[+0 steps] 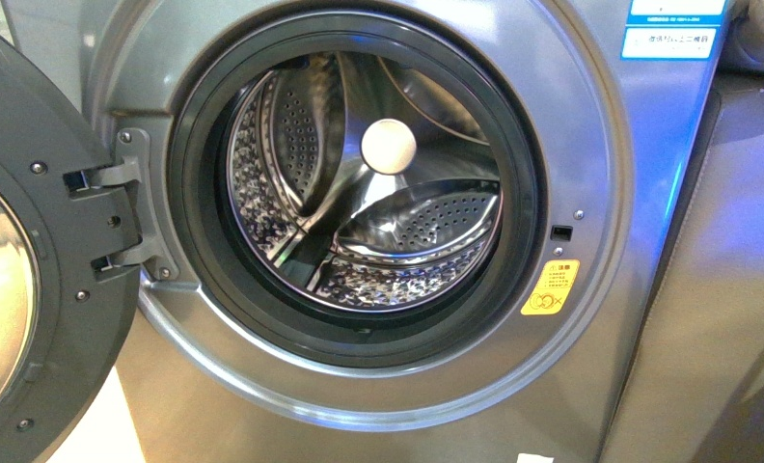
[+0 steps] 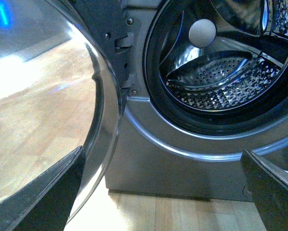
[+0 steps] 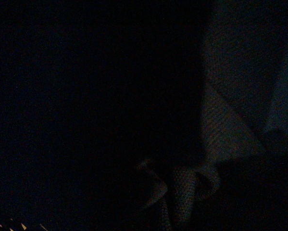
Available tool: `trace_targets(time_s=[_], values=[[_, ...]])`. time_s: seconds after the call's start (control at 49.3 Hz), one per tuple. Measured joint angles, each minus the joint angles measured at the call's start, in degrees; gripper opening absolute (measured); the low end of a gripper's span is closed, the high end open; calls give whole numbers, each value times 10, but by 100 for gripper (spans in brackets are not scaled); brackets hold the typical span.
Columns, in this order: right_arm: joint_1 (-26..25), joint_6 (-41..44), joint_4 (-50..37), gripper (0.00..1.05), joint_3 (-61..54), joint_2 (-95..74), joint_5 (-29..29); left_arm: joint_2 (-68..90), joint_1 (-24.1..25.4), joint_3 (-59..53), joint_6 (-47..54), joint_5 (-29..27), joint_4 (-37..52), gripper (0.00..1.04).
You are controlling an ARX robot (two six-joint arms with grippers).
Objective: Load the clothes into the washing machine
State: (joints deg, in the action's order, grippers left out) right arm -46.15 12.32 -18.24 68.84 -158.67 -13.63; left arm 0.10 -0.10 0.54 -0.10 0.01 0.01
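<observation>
Washer (image 1: 639,193) stands open at frame centre; no clothes show inside. They are likely soft, limp and light: pinch a bunched fold. Left gripper (image 2: 162,159) gapes wide, empty. Right wrist view is dark, so I cannot tell the right gripper's state.

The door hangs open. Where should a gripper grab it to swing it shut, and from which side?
Likely the door by its thin rim opposite the hinge, jaws coming edge-on from that free side. The bulging glass is smooth and rounded, offering no purchase; the free edge itself is out of frame.
</observation>
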Motion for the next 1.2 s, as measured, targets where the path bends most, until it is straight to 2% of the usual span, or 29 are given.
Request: trace_targets(time_s=[0.223, 0.792, 1.076, 1.198], values=[[1, -1, -33, 7, -71, 127, -35, 0, 0, 0, 0, 0, 0, 98], [-20, -68, -36, 7, -267, 576, -228, 0, 0, 0, 0, 0, 0, 98], [-19, -94, -31, 6, -292, 747, -285, 0, 0, 0, 0, 0, 0, 98], [-20, -129, -28, 6, -262, 820, -314, 0, 0, 0, 0, 0, 0, 98]])
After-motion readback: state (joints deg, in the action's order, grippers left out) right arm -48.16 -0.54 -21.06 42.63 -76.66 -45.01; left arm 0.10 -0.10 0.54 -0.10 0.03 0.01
